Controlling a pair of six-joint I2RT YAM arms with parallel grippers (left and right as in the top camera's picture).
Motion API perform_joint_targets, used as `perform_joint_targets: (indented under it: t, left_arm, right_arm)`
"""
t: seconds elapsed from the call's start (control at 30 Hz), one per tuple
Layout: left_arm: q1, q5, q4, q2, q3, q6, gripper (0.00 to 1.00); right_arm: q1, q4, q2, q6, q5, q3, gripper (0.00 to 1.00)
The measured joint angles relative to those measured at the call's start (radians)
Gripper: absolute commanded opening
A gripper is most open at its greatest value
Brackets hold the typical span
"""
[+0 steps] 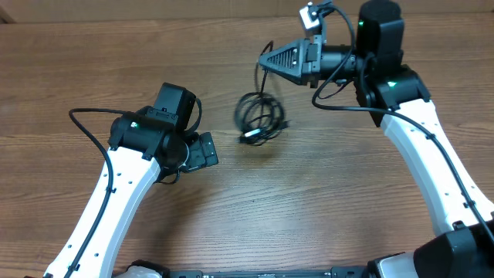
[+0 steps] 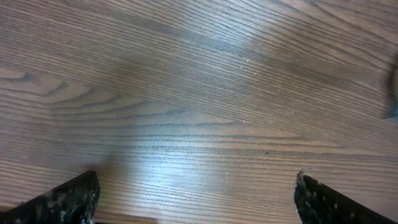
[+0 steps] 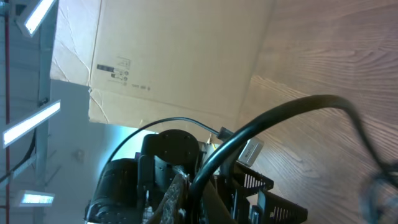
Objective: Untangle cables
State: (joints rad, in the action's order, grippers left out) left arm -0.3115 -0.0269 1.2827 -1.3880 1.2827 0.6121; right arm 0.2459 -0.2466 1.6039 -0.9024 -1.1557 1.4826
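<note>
A black cable hangs coiled in a loose tangle in the air over the middle of the wooden table. One strand rises from it to my right gripper, which is shut on the cable above and behind the coil. In the right wrist view the cable runs out from between the shut fingers and curves off to the right. My left gripper is open and empty, low over the table to the left of the coil. The left wrist view shows its fingers wide apart over bare wood.
The wooden table fills the overhead view. A cardboard sheet stands behind the table in the right wrist view, where my left arm also shows. A dark blur lies at the right edge of the left wrist view.
</note>
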Motion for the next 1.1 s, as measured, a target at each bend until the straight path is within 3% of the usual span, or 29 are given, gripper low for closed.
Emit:
perform_joint_targets:
  t: [0.13,0.5,0.63,1.03,1.1]
  left_arm:
    - [0.0,-0.035,-0.023,0.0,0.0,0.0,1.0]
    - [0.04,-0.206,-0.132,0.0,-0.001,0.003,1.0]
    - [0.071,-0.308,-0.156,0.0,-0.001,-0.082,1.0]
    - [0.071,-0.379,-0.184,0.0,-0.002,-0.153,1.0]
    - [0.071,-0.366,-0.188,0.0,-0.014,-0.153,0.94]
  right_arm:
    - [0.027,-0.137,-0.006,-0.017,0.023,0.001,0.04]
    - [0.057,-0.138,-0.006,-0.014,-0.113,0.001,0.04]
    - [0.074,-0.135,-0.006,-0.014,-0.149,0.001,0.04]
    - [0.127,-0.075,-0.006,-0.061,-0.173,0.001,0.04]
    - [0.127,-0.075,-0.006,-0.071,-0.175,0.001,0.04]
